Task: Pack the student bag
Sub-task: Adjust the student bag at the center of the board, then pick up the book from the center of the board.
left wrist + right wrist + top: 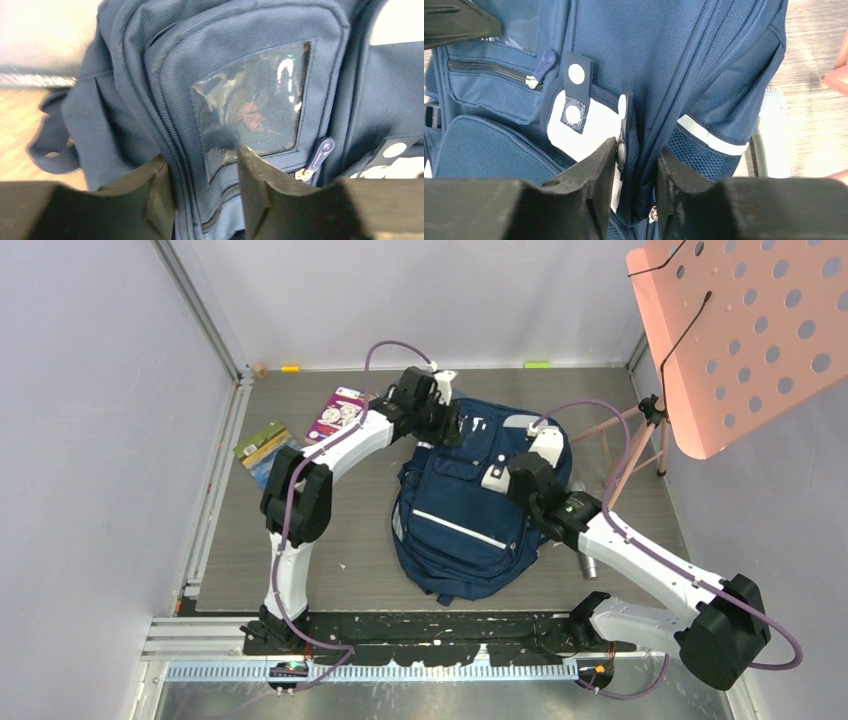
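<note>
Backpack (462, 510) is lying flat on the table (340, 560) between both arms. Right gripper (636, 150) is straddling a fabric fold (646, 100); left gripper (202, 157) is straddling the zipper seam (212, 215), grip unclear, finger bases cut off below.

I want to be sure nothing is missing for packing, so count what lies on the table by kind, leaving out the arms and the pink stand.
Student bag: 1
Flat printed items: 2, purple booklet, green-blue pack
Silver cylinder: 1
Small bits at the far edge: 2, yellow bit, green bit
Total: 6
</note>
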Available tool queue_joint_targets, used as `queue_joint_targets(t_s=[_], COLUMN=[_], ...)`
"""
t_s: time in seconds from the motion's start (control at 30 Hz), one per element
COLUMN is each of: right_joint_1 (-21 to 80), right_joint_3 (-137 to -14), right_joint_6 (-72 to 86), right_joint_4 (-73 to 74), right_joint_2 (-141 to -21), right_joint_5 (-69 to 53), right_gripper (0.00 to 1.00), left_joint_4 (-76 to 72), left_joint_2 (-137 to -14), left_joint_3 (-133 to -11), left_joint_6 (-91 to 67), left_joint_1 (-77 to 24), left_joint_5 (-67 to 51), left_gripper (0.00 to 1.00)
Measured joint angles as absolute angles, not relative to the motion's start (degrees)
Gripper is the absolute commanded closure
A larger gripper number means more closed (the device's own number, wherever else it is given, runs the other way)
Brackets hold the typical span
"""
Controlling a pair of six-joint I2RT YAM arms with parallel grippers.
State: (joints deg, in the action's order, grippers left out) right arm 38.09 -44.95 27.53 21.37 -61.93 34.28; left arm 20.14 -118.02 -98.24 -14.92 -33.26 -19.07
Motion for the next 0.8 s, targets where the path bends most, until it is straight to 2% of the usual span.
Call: queue_joint_targets(t_s=[0.07, 0.2, 0.4, 0.57, 0.67, 0.8], right_joint_1=[38.1, 38.7, 40.9, 45.1, 45.5, 45.4], right_joint_3=[-45.0, -46.7, -54.2, -63.0, -68.5, -76.9], right_joint_6=[27.4, 26.7, 24.9, 21.0, 19.4, 18.8], right_joint_4=[20.3, 20.2, 22.4, 21.4, 19.2, 17.0], right_joint_2=[-62.3, -62.2, -61.2, -62.8, -68.2, -81.6], right_joint_5=[34.0, 31.8, 31.9, 34.0, 31.7, 22.5], right_gripper=[0.28, 0.17, 0.13, 0.08, 0.07, 0.06], left_joint_4=[21.3, 23.0, 29.5, 30.7, 31.0, 30.3], left_joint_2=[-118.8, -116.6, -103.6, -90.2, -87.4, -89.4], left_joint_3=[-100.0, -100.9, -97.0, -89.0, -84.3, -78.0], left_joint_6=[-13.1, -10.3, -8.7, -9.7, -11.5, -14.9], left_joint_1=[-33.3, -33.0, -26.6, -10.3, 1.1, 13.1], left_joint_5=[-18.2, -16.0, -16.1, -16.2, -16.3, -18.0], left_gripper=[0.24, 0.14, 0.06, 0.01, 0.03, 0.05])
